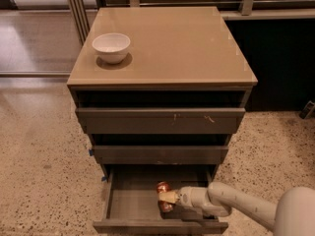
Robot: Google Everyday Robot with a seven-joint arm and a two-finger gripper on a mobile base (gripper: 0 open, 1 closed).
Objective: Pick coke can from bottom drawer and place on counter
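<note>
The bottom drawer (118, 200) is pulled open at the foot of the cabinet. The coke can (163, 186), red with a metal end, is held up off its floor near the middle. My gripper (167, 197) reaches in from the right and is closed across the can's middle, so only the can's two ends show. The white arm runs off to the lower right. The counter (187, 48) is the glossy tan top of the cabinet, far above the gripper.
A white bowl (111, 46) stands on the counter's left side. The two upper drawers (160, 119) stick out slightly above the open one. Speckled floor lies on both sides, and a dark wall panel (280, 58) stands to the right.
</note>
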